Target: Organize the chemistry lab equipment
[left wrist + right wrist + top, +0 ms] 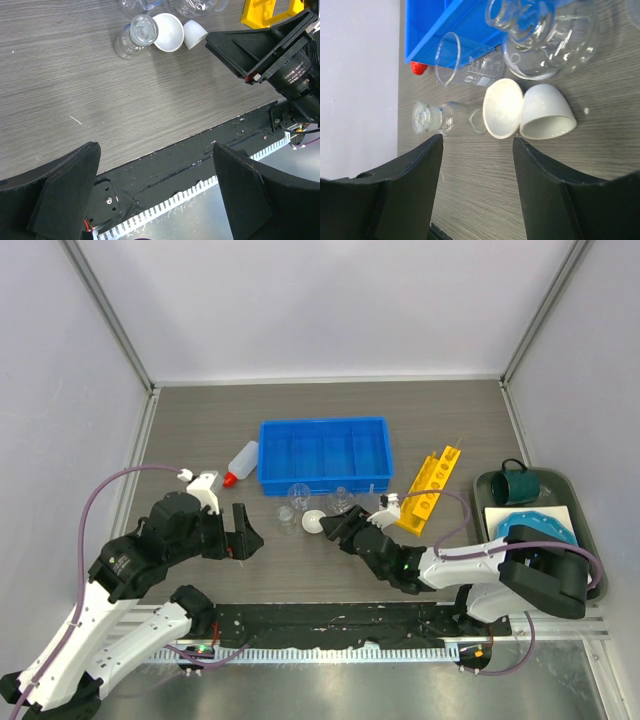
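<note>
At the table's centre, just at 6 o'clock from the blue compartment bin point(325, 453), stands a tight cluster of small labware. An upright white dish point(504, 107) shows its hollow, and a second white dish point(547, 112) lies tipped on its side, touching it at 3 o'clock. A small glass flask point(445, 117) stands just beside the upright dish at 9 o'clock. Nearer the bin are a clear beaker point(465, 65) and a round-bellied glass vessel point(545, 40), close together.

The right gripper point(333, 528) reaches in low from 3 o'clock of the dishes. Its jaws stand moderately apart with nothing between them, and in the right wrist view the two dishes lie just ahead of the gap, untouched.

The left gripper point(243, 537) hangs at 9 o'clock of the flask, clearly apart from it. Its jaws are spread wide and empty, with bare wood-grain table point(75, 75) showing between its fingers point(65, 195).

A translucent squeeze bottle point(242, 460) lies at 9 o'clock of the bin, its red cap point(229, 479) pointing toward 7 o'clock. The yellow holed tube rack point(430, 487) sits at 4 o'clock of the bin, set at an angle.

At the table's 3 o'clock edge, a dark tray point(590, 540) holds a teal mug point(517, 483) and a blue plate point(535, 525), partly hidden by the right arm.
</note>
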Available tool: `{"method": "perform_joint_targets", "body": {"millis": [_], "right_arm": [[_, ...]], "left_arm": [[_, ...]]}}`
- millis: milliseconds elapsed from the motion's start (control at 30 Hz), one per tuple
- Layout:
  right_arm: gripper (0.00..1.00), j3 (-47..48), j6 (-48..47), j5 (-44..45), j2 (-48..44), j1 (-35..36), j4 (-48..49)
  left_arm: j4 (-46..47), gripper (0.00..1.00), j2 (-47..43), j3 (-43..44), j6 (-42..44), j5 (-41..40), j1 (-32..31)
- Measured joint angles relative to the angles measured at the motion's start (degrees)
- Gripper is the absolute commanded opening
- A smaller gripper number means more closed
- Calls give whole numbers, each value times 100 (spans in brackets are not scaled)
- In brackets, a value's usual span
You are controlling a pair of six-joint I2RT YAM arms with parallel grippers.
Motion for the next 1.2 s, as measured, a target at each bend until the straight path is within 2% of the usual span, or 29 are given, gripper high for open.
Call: {"method": "perform_joint_targets", "body": {"millis": [433,933,1200], "right_arm": [[60,212,2,103,304,0,188],[60,232,44,146,271,0,-109],[60,262,44,155,649,-50,-103]], "left_arm": [[-87,100,0,0,24,-7,0],[-85,100,11,0,26,-7,0],[-92,100,48,0,26,-9,0]]}}
